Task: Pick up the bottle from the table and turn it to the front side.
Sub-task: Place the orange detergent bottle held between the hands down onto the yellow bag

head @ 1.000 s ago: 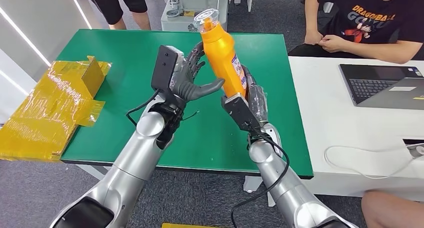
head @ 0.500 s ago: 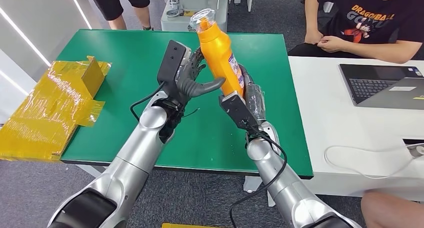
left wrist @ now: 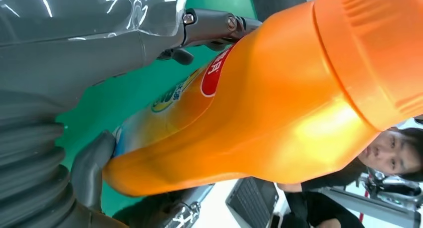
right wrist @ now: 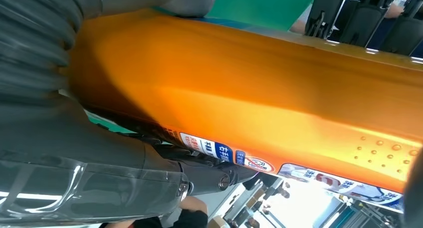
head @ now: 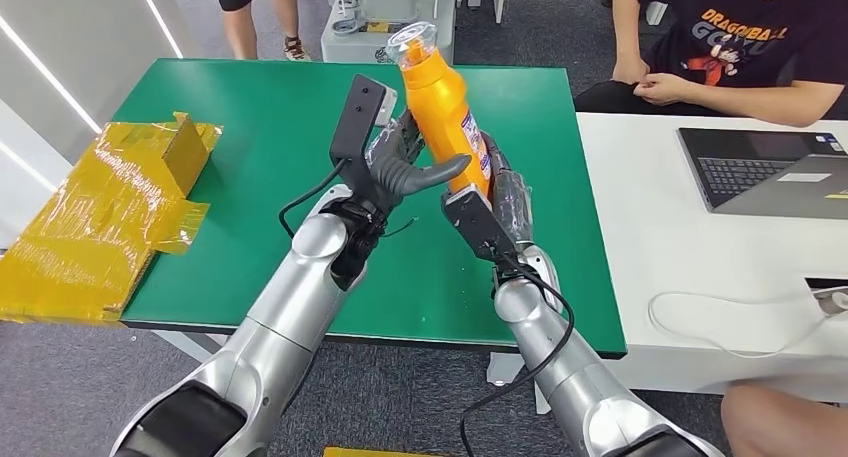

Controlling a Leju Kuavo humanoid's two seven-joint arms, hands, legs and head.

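Since a second ago the left hand has closed in on the bottle: then its thumb just reached the edge of the orange body, now it lies across the bottle's lower front. The left forearm has swung inward with it. The bottle itself has hardly shifted, its cap a touch nearer the robot than half a second ago.

The bottle is held in the air over the middle of the green table, between the two hands. Its long axis runs nearly upright, tilted so the clear cap leans to the robot's left and away, the base pointing down toward the right hand. The label edge with small blue and white marks faces the robot's right.

The right hand grips the lower part of the bottle; in the right wrist view its thumb presses along the label side with the orange body lying against the palm. The left hand's fingers are partly curled around the bottle's other side, the thumb stretched out and touching it; in the left wrist view a dark fingertip rests at the base edge. Whether the left hand bears any weight I cannot tell
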